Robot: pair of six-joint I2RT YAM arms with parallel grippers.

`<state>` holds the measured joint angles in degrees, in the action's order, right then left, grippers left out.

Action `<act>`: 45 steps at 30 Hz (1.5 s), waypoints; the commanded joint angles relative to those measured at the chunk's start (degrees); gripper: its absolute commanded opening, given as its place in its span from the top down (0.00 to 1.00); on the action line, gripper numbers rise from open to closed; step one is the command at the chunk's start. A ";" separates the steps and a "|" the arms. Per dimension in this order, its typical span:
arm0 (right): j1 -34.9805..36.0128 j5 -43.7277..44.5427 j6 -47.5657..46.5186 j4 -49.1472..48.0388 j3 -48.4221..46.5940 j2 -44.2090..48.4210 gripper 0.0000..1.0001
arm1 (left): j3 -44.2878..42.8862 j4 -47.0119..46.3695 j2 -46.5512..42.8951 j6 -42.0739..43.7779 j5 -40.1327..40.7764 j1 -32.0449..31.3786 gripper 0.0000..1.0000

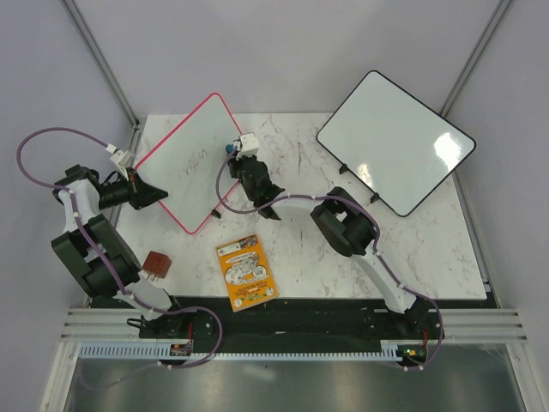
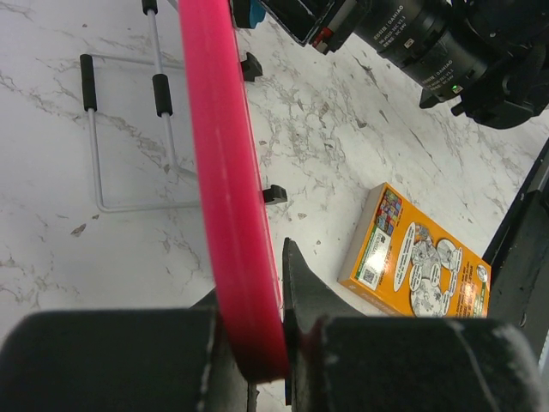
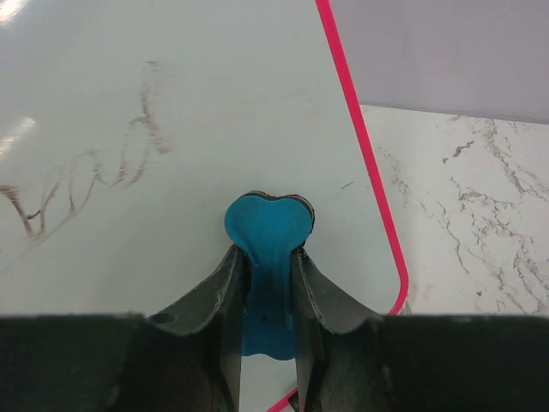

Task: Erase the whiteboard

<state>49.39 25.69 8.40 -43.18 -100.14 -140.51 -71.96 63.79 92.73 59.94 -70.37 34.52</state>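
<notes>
marble table [image 1: 341, 267], erasing step

the whiteboard [image 1: 193, 154] stands propped far left, its pink frame [image 2: 225, 172] pinched by the left gripper [image 2: 253, 292]. the right gripper [image 3: 266, 257], clamped on a blue eraser [image 3: 268, 225], touches its face; handwriting [image 3: 94, 172] lies leftward.

whiteboard [image 3: 214, 103] – pink frame edging white face, brown scribbles trailing left of right end effector [image 3: 264, 257]; eraser [image 3: 268, 223] – showing teal; counter [image 3: 480, 215] – showing grey-veined white.

Robotics lab test cell: left arm [image 1: 90, 249] and right arm [image 1: 347, 225] bolted to an aluminium rail [image 1: 480, 324] at a marble-pattern table [image 1: 429, 249], grey panel walls [image 1: 274, 51] on metal struts [image 1: 99, 60], purple cabling [image 1: 53, 130] and a slotted cable duct [image 1: 283, 350].
</notes>
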 commanded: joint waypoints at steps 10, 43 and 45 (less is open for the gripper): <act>6.24 -23.23 -3.73 7.05 -13.42 -3.72 1.00 | -0.11 5.64 -2.29 7.21 0.58 -2.79 0.98; 5.90 -16.82 -8.84 6.89 -11.75 -2.49 1.00 | -0.02 5.64 -1.85 7.21 0.14 -2.79 0.98; 4.23 -13.84 -9.11 6.44 -11.57 -2.58 1.00 | 0.07 5.99 -2.29 7.29 0.14 -2.79 0.98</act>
<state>59.96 1.34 -0.58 -37.47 -109.69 -139.50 -72.05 63.92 93.06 60.55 -69.34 35.51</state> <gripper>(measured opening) 0.302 0.122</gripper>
